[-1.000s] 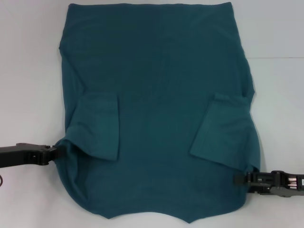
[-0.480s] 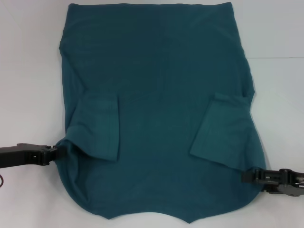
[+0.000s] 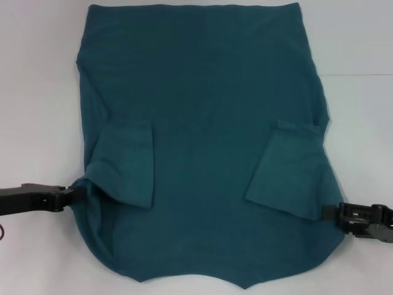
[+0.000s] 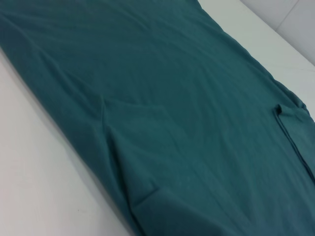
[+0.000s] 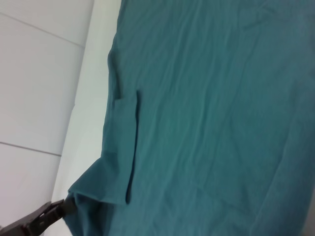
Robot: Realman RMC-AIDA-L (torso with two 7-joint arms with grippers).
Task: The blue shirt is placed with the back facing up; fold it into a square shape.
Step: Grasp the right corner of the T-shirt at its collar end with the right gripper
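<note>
The blue shirt (image 3: 202, 92) lies spread flat on the white table, plain side up, its hem at the far end. Both sleeves are folded inward: the left sleeve (image 3: 126, 166) and the right sleeve (image 3: 285, 169). My left gripper (image 3: 72, 195) is at the shirt's left edge near the shoulder, shut on the cloth, which bunches toward its tip. The right wrist view shows this left gripper (image 5: 58, 210) pinching the shirt (image 5: 221, 98). My right gripper (image 3: 328, 212) sits at the shirt's right edge below the right sleeve. The left wrist view shows the shirt (image 4: 172, 98) and bare white table.
The white table (image 3: 37, 92) shows bare on both sides of the shirt. The neckline edge of the shirt reaches the near edge of the head view. A seam in the table surface runs at the right (image 3: 362, 75).
My right gripper has moved outward to the right and slightly farther away, from over the shirt's lower right part to its right edge. The left gripper and the shirt have stayed almost still.
</note>
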